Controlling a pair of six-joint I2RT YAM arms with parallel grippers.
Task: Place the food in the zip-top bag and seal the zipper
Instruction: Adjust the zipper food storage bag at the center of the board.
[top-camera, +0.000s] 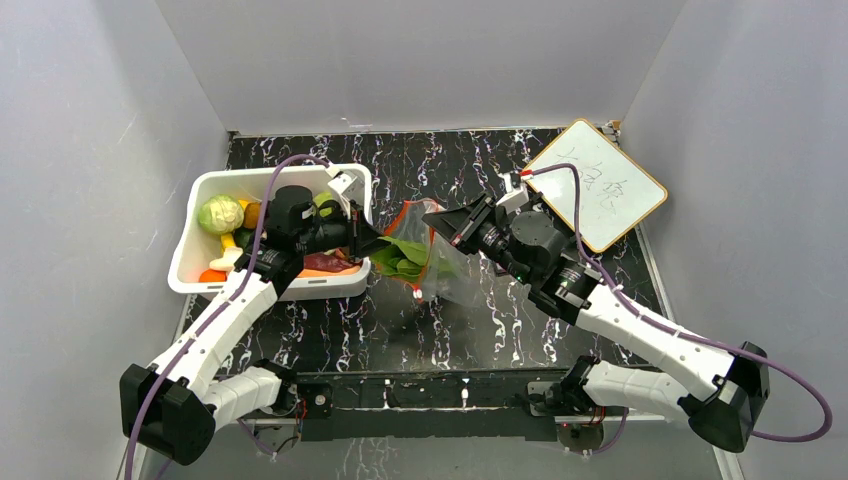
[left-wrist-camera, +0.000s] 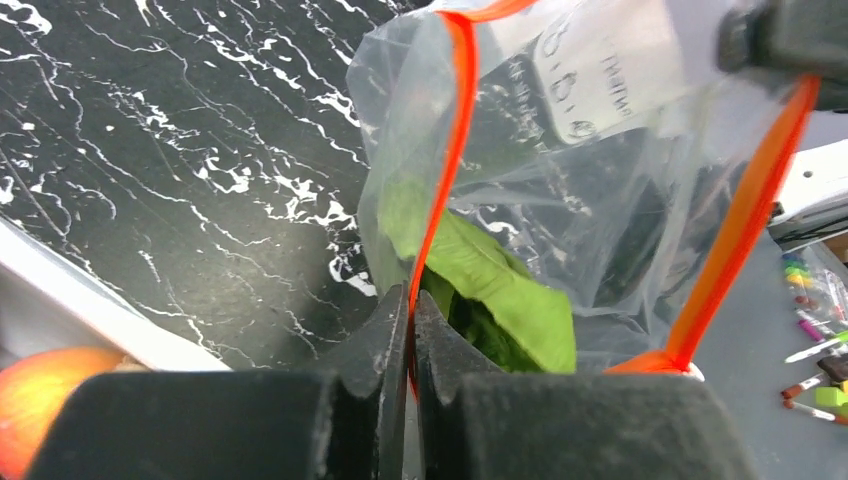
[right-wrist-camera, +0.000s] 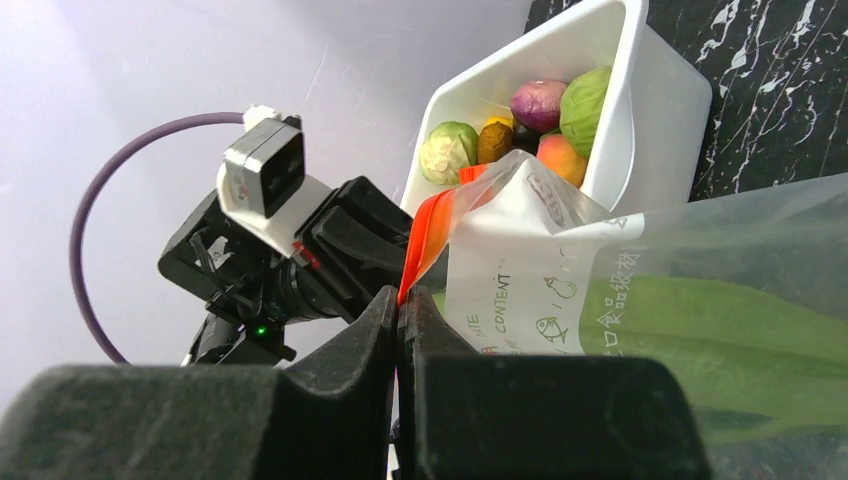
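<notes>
Nearest the lens in the top view, along the bottom edge: bases of the left arm (top-camera: 215, 325) and right arm (top-camera: 650, 335), both reaching up-frame to meet near centre over the black marbled table (top-camera: 330, 320). Held up between them, the zip-top bag (top-camera: 445, 275). Left gripper (top-camera: 377, 243) pinched onto the bag's left edge, right gripper (top-camera: 429, 212) clamped onto its upper side. Zipper (top-camera: 408, 216) therefore pulled open between one pincer and the other, long axis roughly up and down in frame. One leafy green (top-camera: 400, 255) inside the bag. Remaining food (top-camera: 245, 215), a cabbage (top-camera: 220, 213) included, in the white bin (top-camera: 190, 235) at upper left. Bin just beside the left gripper and well apart from the right, so left arm judged the nearer for any further pick. Whiteboard (top-camera: 600, 185) at upper right: handwriting there, not readable.

Left wrist view: own fingers (left-wrist-camera: 385, 340) at bottom centre, closed tight on one orange lip rising to the top of frame. Other lip slanting down the right side, mouth gaping between. Printed label (left-wrist-camera: 590, 75) at upper centre, seen from behind, illegible. Peach (left-wrist-camera: 40, 395) in the lower left corner.

Right wrist view: own fingers (right-wrist-camera: 375, 330) at bottom centre, likewise shut on the orange strip. Legible on the bag's white panel: "CONTENT", plus small fish and vegetable drawings. Chinese characters alongside, not made out. Bin with food at top right.
</notes>
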